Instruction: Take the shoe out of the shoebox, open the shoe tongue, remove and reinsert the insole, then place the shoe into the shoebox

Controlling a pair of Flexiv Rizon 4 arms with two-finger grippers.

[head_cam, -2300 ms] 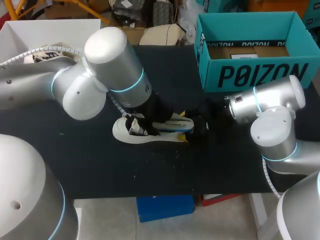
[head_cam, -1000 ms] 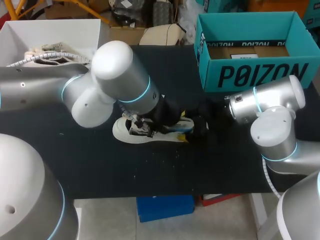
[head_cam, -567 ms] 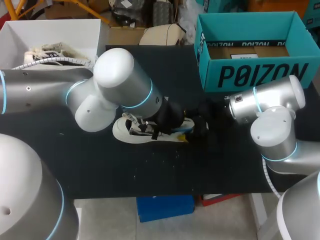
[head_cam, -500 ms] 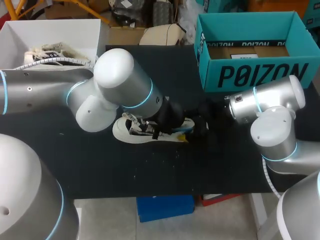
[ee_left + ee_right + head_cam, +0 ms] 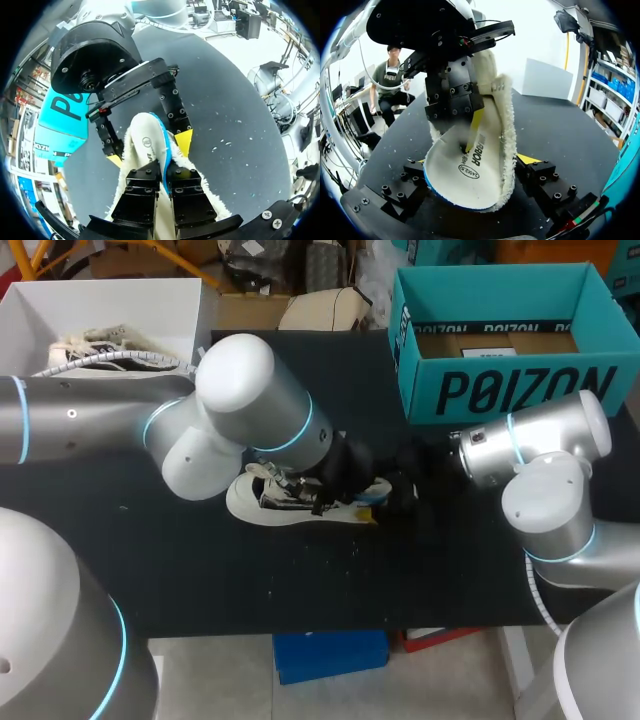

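A white fleece-lined shoe (image 5: 258,506) lies on its sole in the middle of the black table. My left gripper (image 5: 345,478) reaches into its opening. In the left wrist view its fingers (image 5: 142,192) stand close together on the blue edge of the insole (image 5: 146,150). The right wrist view shows that insole (image 5: 470,185) raised out of the heel, with the left gripper (image 5: 470,134) pinching it. My right gripper (image 5: 400,495) spans the heel, its yellow fingertips (image 5: 184,142) against both sides of the shoe. The teal shoebox (image 5: 500,390) stands open at the back right.
A white bin (image 5: 40,310) holding other shoes (image 5: 95,345) sits at the back left corner. Bare black tabletop (image 5: 300,580) runs along the front edge and between the shoe and the shoebox.
My left arm has slid to the right along the shoe toward the heel, and its fingers have drawn together on the insole. The right arm and the shoe have stayed put.
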